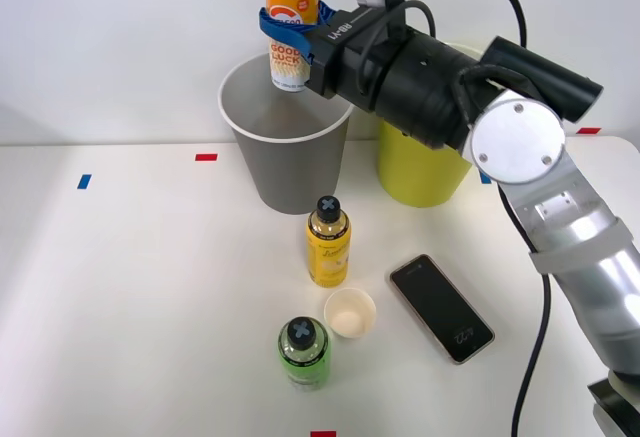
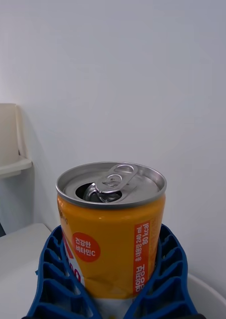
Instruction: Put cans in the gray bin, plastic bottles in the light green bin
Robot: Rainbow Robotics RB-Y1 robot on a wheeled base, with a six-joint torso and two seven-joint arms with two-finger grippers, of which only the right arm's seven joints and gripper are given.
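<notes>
My right gripper (image 1: 291,29) is shut on the can (image 1: 291,25), an opened slim can with an orange top and white printed lower body, held upright just above the mouth of the gray bin (image 1: 285,162). The wrist view shows the can (image 2: 112,234) close up between the blue ribbed fingers (image 2: 53,279). The light green bin (image 1: 420,172) stands right of the gray one, partly hidden behind my arm. On the table stand a yellow plastic bottle (image 1: 328,242) and a green plastic bottle (image 1: 304,352), both black-capped and upright.
A small paper cup (image 1: 350,313) sits between the two bottles, and a black smartphone (image 1: 441,307) lies to its right. Red and blue tape marks dot the white table (image 1: 130,287). A white wall rises behind the bins.
</notes>
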